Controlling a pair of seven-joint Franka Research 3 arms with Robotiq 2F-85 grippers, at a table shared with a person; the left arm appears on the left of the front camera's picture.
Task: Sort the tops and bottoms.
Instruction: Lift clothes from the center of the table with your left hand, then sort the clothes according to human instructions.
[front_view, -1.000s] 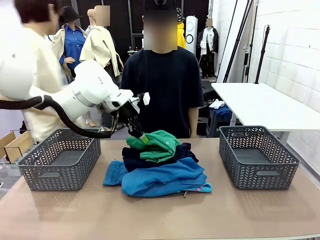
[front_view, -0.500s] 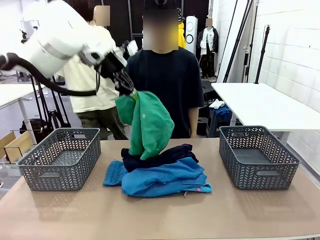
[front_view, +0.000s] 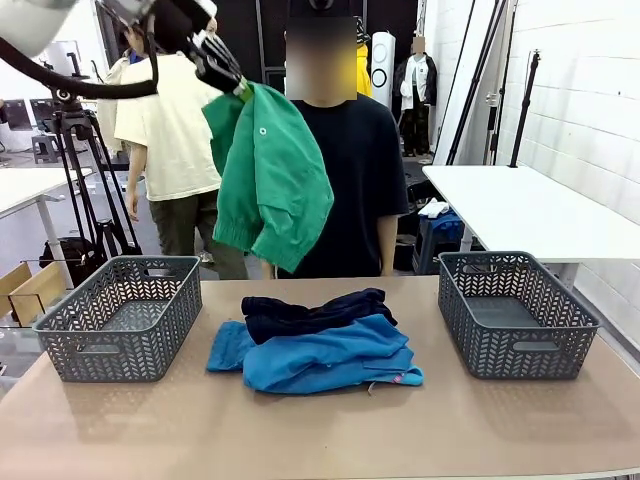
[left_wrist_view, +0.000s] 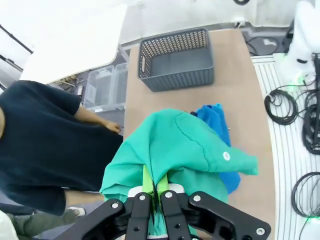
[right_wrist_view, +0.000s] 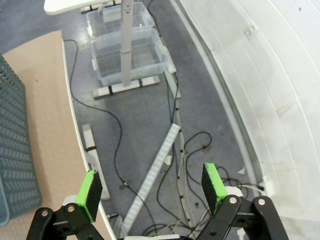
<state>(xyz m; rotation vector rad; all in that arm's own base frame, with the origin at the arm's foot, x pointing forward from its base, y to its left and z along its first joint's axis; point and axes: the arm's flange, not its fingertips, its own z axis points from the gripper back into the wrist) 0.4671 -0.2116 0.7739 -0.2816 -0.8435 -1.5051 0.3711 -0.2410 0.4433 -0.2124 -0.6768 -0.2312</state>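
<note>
- Table: left basket and right basket sit well apart at its two ends, both empty. Probably one bin per class.
- Centre pile, between the baskets: navy shirt lies on the blue bottoms. The bottoms look hard to take cleanly until it goes.
- Green top: hangs high over the table's left-centre, clear of the pile, in front of the person. It is pinched at one edge, so it drapes full length and drags nothing.
- Left gripper: jaws clamped tight on a fold of the green cloth.
- Right gripper: jaws spread wide, holding nothing, off the table's edge over the floor. Likely parked out of the way.
</note>
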